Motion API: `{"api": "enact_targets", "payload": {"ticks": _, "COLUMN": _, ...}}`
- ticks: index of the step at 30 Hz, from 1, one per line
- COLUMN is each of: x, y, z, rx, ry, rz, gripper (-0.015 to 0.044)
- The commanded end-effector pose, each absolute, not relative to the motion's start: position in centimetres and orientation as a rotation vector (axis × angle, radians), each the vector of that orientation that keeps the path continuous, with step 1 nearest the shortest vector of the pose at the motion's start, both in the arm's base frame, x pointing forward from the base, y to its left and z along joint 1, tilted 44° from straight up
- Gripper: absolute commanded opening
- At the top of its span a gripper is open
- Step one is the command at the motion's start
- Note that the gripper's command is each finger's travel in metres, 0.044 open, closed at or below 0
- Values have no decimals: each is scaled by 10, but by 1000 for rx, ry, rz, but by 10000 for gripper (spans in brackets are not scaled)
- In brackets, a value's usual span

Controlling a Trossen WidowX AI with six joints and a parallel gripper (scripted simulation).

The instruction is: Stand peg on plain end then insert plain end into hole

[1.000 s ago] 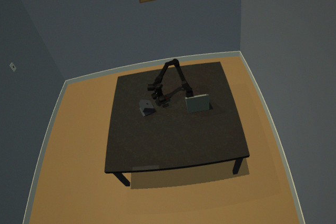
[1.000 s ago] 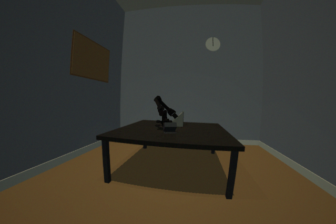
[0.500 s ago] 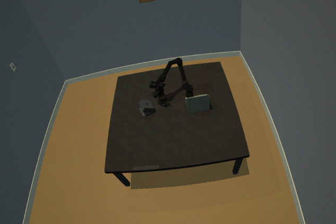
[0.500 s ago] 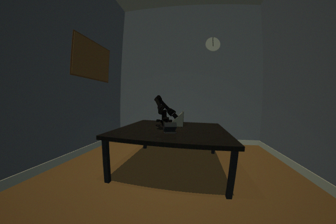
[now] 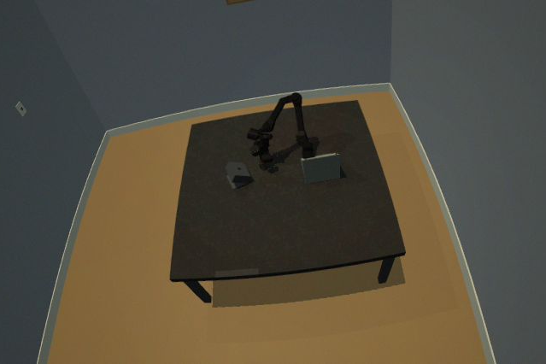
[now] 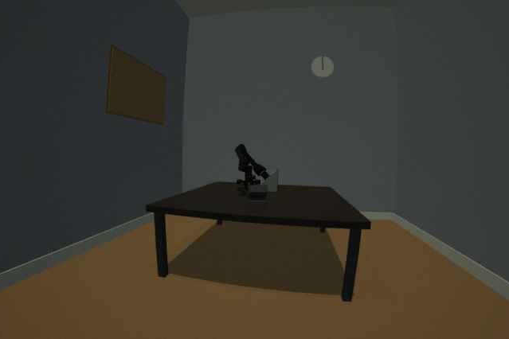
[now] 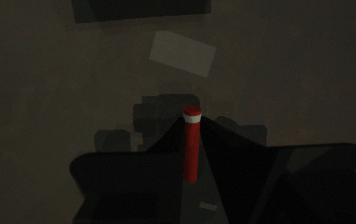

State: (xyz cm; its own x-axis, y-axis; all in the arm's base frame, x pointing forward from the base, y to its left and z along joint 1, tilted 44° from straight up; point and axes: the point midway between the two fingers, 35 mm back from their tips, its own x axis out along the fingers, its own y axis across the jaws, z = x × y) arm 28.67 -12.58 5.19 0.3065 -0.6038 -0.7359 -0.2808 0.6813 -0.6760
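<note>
The peg (image 7: 191, 150) is red with a white band (image 7: 192, 118) near the end nearest the camera. In the wrist view it lies between my two dark fingers and points away from the camera. My gripper (image 7: 191, 121) (image 5: 262, 161) (image 6: 242, 191) is shut on the peg and hangs low over the dark table (image 5: 282, 231), with its shadow on the table below. A small grey sloped block (image 5: 238, 174) (image 6: 258, 195) with a dark hole (image 5: 239, 168) in its face stands just to the left of the gripper in the top view. The peg's plain end is in view between my fingers, farther from the camera.
A larger grey upright panel (image 5: 320, 167) (image 6: 273, 178) stands beside the arm's base (image 5: 308, 148). A pale rectangle (image 7: 182, 52) and a dark block (image 7: 140, 10) show ahead in the wrist view. A pale patch (image 5: 237, 273) lies at the table's front edge.
</note>
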Motion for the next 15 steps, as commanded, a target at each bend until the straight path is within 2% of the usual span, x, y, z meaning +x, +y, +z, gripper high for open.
{"api": "enact_targets", "payload": {"ticks": 1, "x": 283, "y": -125, "z": 53, "rx": -850, "ry": 1248, "rz": -231, "gripper": 49}}
{"api": "enact_targets", "payload": {"ticks": 15, "x": 276, "y": -123, "z": 58, "rx": -852, "ry": 1135, "rz": -177, "gripper": 49}}
